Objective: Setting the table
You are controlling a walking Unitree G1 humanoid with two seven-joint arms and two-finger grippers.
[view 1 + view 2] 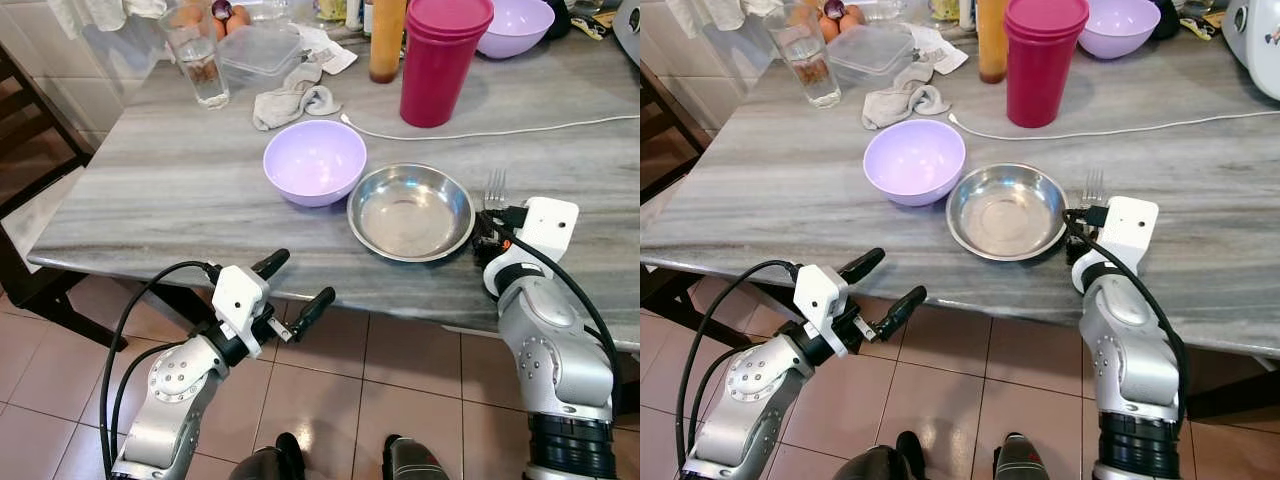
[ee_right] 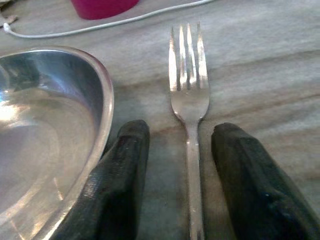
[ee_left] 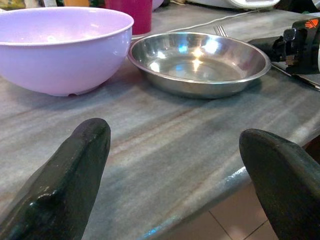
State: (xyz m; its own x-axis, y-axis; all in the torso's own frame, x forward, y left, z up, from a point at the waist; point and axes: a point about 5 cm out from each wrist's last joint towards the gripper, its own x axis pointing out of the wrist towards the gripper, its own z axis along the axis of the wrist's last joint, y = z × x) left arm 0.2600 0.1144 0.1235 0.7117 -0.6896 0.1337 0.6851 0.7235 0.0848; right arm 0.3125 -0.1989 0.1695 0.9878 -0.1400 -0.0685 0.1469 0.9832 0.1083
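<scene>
On the marble table (image 1: 180, 190) a steel bowl (image 1: 410, 210) sits beside a lilac bowl (image 1: 314, 160), the fork (image 2: 189, 95) lying flat just right of the steel one. The right gripper (image 2: 182, 175) straddles its handle, fingers spread — likely placing cutlery; next, lift straight off. The left gripper (image 1: 300, 285) hovers spread before the table edge.

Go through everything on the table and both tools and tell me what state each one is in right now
Fork: flat on the table, tines pointing away, handle between the right tool's fingers, not pinched.
Steel bowl: upright, empty.
Lilac bowl: upright, empty, beside the steel bowl.
Red cups: stacked, upright.
Glass: upright, partly filled.
Cloth: crumpled.
Right tool: open, low over the table.
Left tool: open, holding nothing, off the table's near edge.
</scene>
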